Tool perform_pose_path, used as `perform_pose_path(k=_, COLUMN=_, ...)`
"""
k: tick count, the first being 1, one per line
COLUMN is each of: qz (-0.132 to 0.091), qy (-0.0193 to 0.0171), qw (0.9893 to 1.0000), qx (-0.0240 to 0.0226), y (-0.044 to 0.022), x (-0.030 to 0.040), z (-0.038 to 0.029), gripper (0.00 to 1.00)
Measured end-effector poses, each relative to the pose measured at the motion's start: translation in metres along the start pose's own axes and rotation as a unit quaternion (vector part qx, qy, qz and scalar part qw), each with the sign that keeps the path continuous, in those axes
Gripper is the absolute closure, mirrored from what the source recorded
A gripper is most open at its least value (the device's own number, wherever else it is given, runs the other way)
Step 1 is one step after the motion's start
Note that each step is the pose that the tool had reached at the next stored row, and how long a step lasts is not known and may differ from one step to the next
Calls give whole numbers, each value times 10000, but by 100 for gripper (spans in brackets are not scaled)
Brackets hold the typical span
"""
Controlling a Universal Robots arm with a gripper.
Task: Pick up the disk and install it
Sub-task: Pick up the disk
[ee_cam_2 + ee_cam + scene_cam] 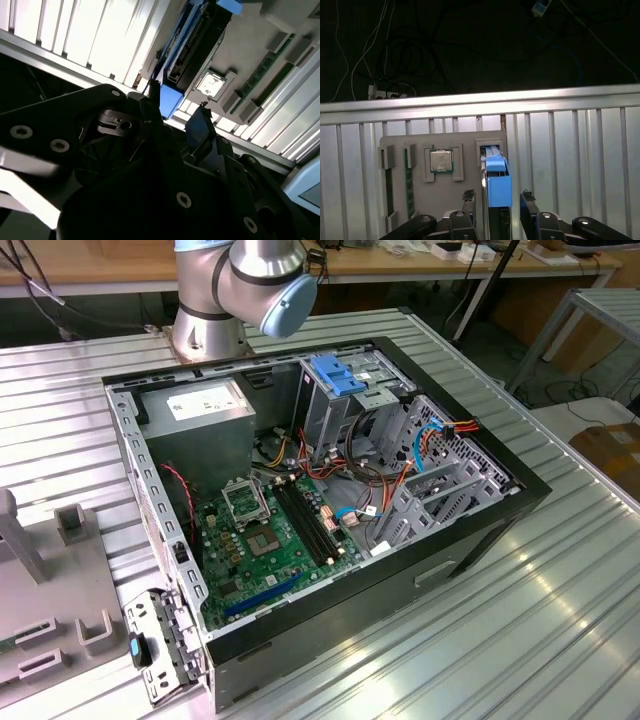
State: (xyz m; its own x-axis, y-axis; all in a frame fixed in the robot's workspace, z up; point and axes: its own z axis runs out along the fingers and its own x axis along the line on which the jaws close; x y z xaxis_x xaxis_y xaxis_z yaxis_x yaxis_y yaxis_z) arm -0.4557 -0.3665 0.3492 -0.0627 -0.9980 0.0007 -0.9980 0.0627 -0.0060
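disk [498, 185], one, stands between parted jaws gripping nothing in both wrist views; exterior view adds one computer case [350, 615].

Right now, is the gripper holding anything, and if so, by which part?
Nothing is held. The gripper is open and straddles the blue carrier end of the disk, with a gap showing on each side.

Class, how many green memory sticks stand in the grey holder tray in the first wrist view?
2. One stick at the tray's outer edge; the other in the next slot, toward the processor chip. The gripper may hide more.
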Motion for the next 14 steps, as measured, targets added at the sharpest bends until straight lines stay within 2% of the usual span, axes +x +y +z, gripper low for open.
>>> perform_pose_path(k=3, qz=1, qy=-1, qw=10000, qx=1, y=11, x=1, z=44, gripper=51)
perform_pose_path(k=4, qz=1, qy=-1, qw=10000, qx=1, y=15, x=1, z=58, gripper=45)
perform_pose_path(k=14, qz=0, qy=-1, qw=10000, qx=1, y=24, x=2, z=180, gripper=45)
